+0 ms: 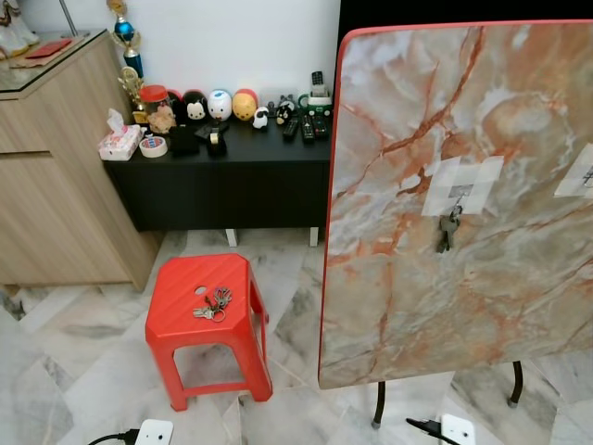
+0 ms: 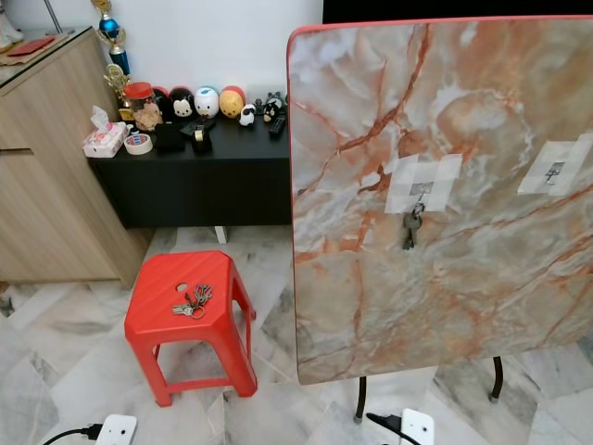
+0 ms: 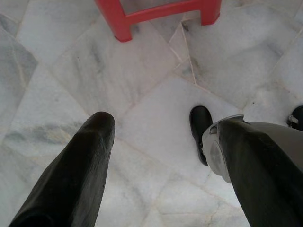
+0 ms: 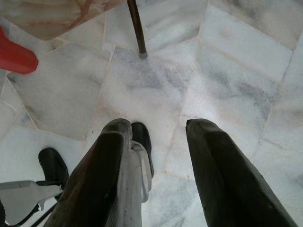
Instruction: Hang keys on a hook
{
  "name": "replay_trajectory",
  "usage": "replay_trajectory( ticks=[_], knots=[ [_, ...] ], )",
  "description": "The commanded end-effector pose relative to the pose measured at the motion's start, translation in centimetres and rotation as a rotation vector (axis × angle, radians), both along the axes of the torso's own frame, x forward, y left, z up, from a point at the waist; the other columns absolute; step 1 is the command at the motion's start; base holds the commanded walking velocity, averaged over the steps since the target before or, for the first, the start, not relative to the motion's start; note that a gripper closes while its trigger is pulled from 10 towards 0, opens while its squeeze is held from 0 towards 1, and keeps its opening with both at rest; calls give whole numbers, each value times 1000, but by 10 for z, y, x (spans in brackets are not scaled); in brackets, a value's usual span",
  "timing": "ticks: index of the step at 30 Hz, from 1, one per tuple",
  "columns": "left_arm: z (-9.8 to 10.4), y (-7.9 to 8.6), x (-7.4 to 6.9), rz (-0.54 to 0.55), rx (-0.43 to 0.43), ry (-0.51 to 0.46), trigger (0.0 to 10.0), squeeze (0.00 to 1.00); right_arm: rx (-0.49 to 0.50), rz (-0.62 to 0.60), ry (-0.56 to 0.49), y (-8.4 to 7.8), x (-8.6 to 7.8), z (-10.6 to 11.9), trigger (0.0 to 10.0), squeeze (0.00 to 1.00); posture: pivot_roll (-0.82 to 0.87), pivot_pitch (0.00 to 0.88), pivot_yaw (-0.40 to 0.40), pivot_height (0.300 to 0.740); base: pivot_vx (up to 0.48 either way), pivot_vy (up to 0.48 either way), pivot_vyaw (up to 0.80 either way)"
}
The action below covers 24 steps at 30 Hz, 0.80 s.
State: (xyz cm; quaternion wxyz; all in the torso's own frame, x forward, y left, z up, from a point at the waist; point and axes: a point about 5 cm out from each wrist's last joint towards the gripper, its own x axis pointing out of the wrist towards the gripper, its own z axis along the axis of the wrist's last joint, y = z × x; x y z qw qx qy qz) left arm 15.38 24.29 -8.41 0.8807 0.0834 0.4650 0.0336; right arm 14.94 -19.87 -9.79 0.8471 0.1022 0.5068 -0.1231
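Keys (image 1: 213,303) lie in a loose bunch on top of the red stool (image 1: 185,320), near the middle of the seat, several blades fanned out from a ring. Upright marble board (image 1: 463,204) stands just right of the stool, on thin dark legs. Two taped white patches on its face, each carrying a small hook: nearer hook (image 1: 457,192) already holds another set of keys (image 1: 447,230); far hook (image 1: 587,176) at the right edge looks free. Left gripper (image 3: 156,156) hangs low over the marble floor (image 3: 142,85), jaws spread, nothing held; stool legs ahead of it. Right gripper (image 4: 156,156) likewise idle over the floor, jaws apart and empty, a board leg beyond. Judgement: bunch is light, hard metal, floppy at the ring, so blades will swing and clink once lifted. Smooth plastic seat means they may skid if nudged sideways. Best hold is probably the ring or the key heads clustered by it, pinched from above, leaving the ring's loop exposed to drop over the hook. No approach begun yet.
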Motion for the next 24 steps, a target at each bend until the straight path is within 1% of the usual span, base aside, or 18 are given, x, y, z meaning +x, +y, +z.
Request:
replay_trajectory(
  ticks=[1,3,4,8,9,10,11,12,16,18,24],
  knots=[
    [0,4,-2,-5,9,24,10000,0,5,-3,11,0,-5,-2,10000,0,10,0,6,740,0,0,0],
    [-1,6,-4,-10,14,43,10000,0,8,0,23,0,-8,-3,10000,0,4,0,10,740,0,0,0],
    [-2,5,-7,-11,9,57,10000,0,12,20,28,1,-10,-4,10000,0,-3,0,14,740,0,0,0],
    [-3,5,-8,6,2,63,10000,0,11,29,31,0,-10,-4,10000,0,-4,0,17,740,0,0,0],
    [-3,6,-8,2,5,68,10000,0,1,47,34,0,-10,-4,10000,0,-4,0,17,740,0,480,0],
    [-3,6,-9,-5,9,71,10000,0,-38,138,43,1,-9,-3,10000,0,-2,0,20,740,0,480,0],
    [-3,6,-9,-6,9,71,10000,0,-50,170,45,1,-8,-3,10000,0,-2,0,20,740,0,480,0],
    [-3,6,-9,-4,9,69,10000,0,-61,196,47,2,-9,-4,10000,0,2,0,18,740,0,480,800],
    [-3,7,-10,6,9,67,10000,0,-63,156,50,1,-10,-4,10000,0,4,0,17,740,0,480,756],
    [-3,7,-11,5,14,71,10000,0,-47,107,50,2,-12,-5,10000,0,5,0,17,740,0,480,0],
    [-4,7,-12,9,14,72,10000,0,-29,102,54,5,-14,-6,10000,0,2,0,18,740,0,480,0]
  ],
)
